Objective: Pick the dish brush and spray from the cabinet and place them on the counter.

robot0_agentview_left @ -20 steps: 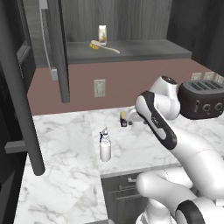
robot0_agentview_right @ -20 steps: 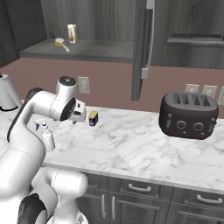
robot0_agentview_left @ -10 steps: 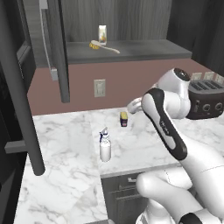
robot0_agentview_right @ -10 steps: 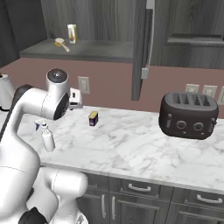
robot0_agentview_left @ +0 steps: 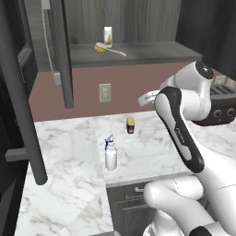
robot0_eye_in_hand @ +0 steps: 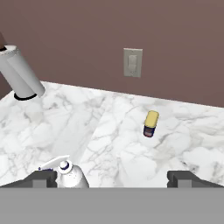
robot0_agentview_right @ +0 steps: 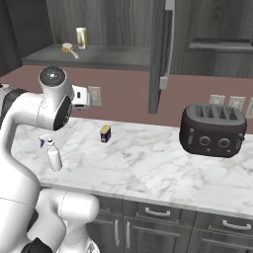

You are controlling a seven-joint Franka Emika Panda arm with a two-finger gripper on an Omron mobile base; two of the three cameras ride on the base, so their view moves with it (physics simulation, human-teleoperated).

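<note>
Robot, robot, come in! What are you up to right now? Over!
Jaws open, holding nothing. Spray already standing on the counter. Dish brush lying on the cabinet shelf beside a small carton. Open cabinet door hangs near the shelf.

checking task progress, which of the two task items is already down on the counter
The spray bottle: it stands upright on the marble counter, near its front edge. The dish brush lies on the cabinet shelf beside a small yellowish carton.

One spray (robot0_agentview_left: pixel 110 157) and one small yellow-and-dark block (robot0_agentview_left: pixel 131 125) stand mid-frame. One dish brush (robot0_agentview_left: pixel 109 49) and one carton (robot0_agentview_left: pixel 108 35) sit top centre. One toaster (robot0_agentview_right: pixel 212 130) sits at right.
</note>
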